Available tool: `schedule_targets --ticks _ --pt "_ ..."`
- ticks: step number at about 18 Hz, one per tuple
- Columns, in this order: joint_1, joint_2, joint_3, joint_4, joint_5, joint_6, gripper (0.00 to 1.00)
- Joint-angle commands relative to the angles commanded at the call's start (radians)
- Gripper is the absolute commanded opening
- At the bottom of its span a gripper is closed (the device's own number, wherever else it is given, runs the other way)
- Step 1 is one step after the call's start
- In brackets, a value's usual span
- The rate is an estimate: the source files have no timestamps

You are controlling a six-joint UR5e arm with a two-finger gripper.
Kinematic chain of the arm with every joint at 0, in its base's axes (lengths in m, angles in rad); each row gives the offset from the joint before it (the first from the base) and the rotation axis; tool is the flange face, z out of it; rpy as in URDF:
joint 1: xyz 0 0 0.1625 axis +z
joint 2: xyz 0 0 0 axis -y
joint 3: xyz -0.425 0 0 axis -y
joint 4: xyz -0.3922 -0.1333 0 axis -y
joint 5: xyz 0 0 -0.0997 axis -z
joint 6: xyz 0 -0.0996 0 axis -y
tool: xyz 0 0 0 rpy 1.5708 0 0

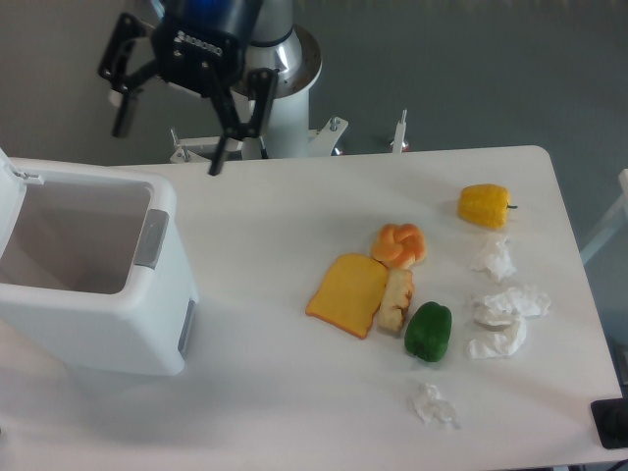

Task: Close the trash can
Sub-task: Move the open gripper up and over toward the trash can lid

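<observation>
The trash can is a big white boxy bin at the left of the table, standing open, its hollow inside showing. Its lid is swung up at the far left edge, only partly in view. A grey push-tab sits on the rim facing the table's middle. My gripper hangs open and empty above the table's back edge, up and to the right of the bin's rim, tilted, apart from the bin.
Toy food lies mid-table: a yellow bread slice, an orange braided bun, a pastry, a green pepper. A yellow pepper and several crumpled tissues lie at the right.
</observation>
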Motion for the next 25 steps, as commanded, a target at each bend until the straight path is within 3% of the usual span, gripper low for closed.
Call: schedule_targets --ticks 5,8,12,25 --pt "-0.06 -0.002 0.006 0.005 -0.002 -0.008 1.0" --pt "-0.087 -0.008 0.008 0.06 -0.018 -0.006 1.0" --pt "-0.11 -0.005 0.011 0.083 -0.049 0.032 1.0" --pt "-0.242 -0.026 0.037 0.098 -0.058 0.139 1.0"
